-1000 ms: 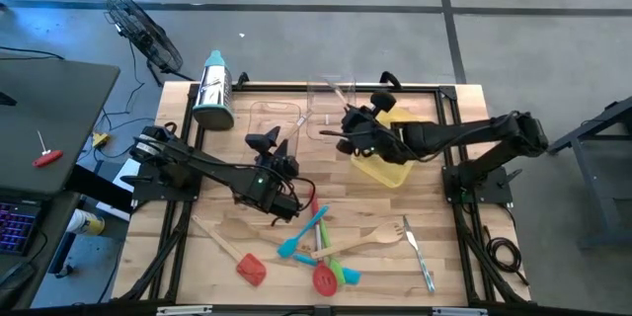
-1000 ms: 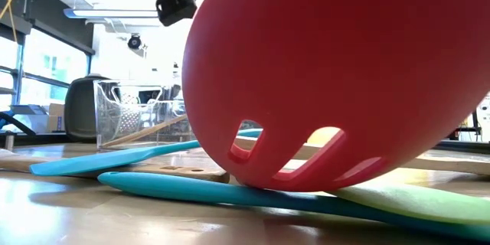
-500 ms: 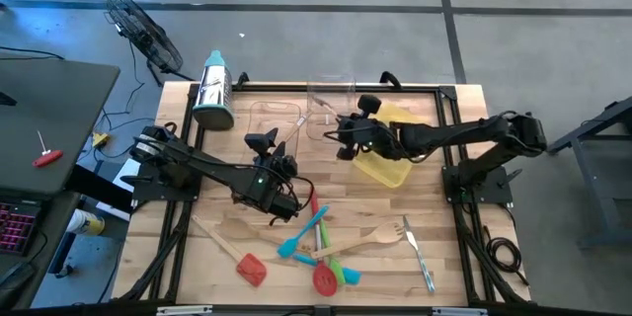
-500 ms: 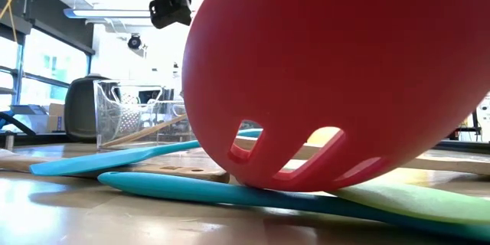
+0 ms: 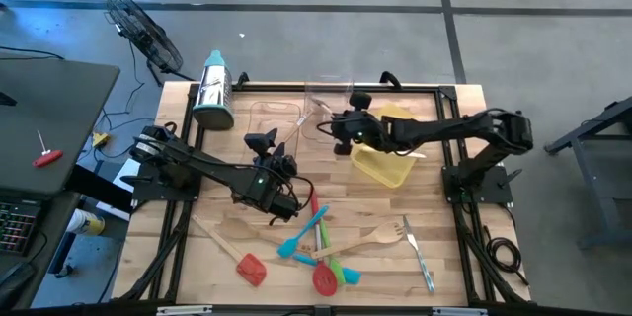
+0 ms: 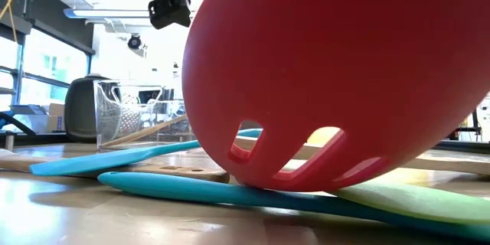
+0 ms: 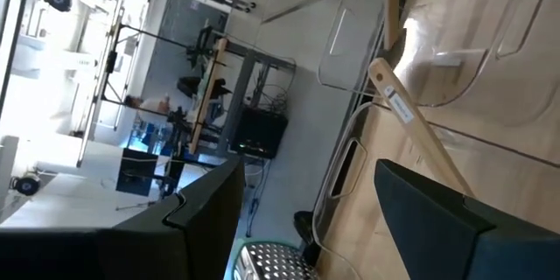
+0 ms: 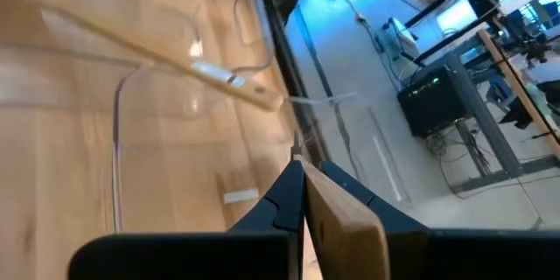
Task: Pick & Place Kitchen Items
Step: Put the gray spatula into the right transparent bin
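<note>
Kitchen items: we see a loose cluster on the near half of the surface (image 5: 207, 267): a red spatula (image 5: 250, 268), a red slotted spoon (image 5: 324, 278), a teal spatula (image 5: 303, 233), a wooden fork (image 5: 365, 241) and a metal knife (image 5: 419, 255).
Item in hand: the right gripper (image 5: 341, 130) has its jaws closed on a wooden utensil (image 8: 346, 226), held above the gap between the clear tray (image 5: 275, 120) and the yellow tray (image 5: 385, 165).
Item in tray: one wooden-handled utensil (image 7: 411, 122) leans across the clear tray's rim.
Left gripper: we see the left gripper (image 5: 281, 170) at mid-surface, jaws open and empty, just beside the clear tray and just behind the cluster.
Obstructions: a second clear tray (image 5: 330, 94) stands at the far edge, close to the right gripper; the steel grater (image 5: 212, 91) lies at the far left corner.
Low view: the red slotted spoon fills most of it, resting on teal and green blades.
Edges: a dark frame (image 5: 415, 87) borders the surface.
Open room: bare wood at the near left corner and along the right edge beside the knife.
</note>
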`<action>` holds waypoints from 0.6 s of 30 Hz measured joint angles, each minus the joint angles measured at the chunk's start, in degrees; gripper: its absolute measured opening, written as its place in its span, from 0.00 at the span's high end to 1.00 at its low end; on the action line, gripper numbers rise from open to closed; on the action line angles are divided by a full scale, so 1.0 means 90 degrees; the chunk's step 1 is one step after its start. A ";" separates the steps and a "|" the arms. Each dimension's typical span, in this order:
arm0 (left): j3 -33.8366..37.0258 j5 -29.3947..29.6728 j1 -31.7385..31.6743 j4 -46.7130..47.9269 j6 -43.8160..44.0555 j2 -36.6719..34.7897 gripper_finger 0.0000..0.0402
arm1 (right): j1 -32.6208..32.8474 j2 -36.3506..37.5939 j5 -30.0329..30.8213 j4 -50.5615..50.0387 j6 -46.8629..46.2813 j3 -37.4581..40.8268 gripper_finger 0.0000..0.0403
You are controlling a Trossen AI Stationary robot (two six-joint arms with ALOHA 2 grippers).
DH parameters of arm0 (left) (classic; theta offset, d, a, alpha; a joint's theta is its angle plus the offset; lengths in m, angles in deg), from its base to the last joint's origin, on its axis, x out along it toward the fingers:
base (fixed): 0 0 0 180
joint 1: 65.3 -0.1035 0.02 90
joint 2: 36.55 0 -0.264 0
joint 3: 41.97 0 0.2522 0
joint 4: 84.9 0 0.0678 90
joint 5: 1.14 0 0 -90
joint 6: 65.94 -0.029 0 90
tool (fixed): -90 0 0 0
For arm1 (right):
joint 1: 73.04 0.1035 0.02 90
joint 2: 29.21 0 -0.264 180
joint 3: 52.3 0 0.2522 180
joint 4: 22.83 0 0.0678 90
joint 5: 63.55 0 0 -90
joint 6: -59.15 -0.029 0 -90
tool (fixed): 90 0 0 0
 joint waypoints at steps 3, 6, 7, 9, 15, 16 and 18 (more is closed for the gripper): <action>0.0000 0.0000 0.0000 0.0036 0.0001 0.0000 0.38 | -0.0007 -0.0172 0.0026 0.0014 0.0142 0.0002 0.98; 0.0000 0.0002 0.0000 0.0054 0.0001 0.0000 0.38 | 0.0002 -0.0262 0.0153 0.0083 0.0232 0.0002 0.98; 0.0000 0.0000 0.0000 0.0055 0.0001 0.0000 0.38 | 0.0014 -0.0262 0.0172 0.0091 0.0244 0.0002 0.98; 0.0000 0.0004 0.0000 0.0055 0.0001 0.0000 0.38 | 0.0060 -0.0262 0.0320 0.0157 0.0288 0.0002 0.98; 0.0000 0.0045 0.0000 0.0057 -0.0001 0.0000 0.38 | 0.0139 -0.0262 0.0937 0.0324 0.0737 0.0002 0.98; 0.0000 0.0051 0.0000 0.0057 -0.0001 0.0000 0.38 | 0.0134 -0.0262 0.0953 0.0282 0.0742 0.0002 0.98; 0.0000 0.0072 0.0000 0.0057 -0.0001 0.0000 0.38 | 0.0119 -0.0262 0.0962 0.0279 0.0759 0.0002 0.98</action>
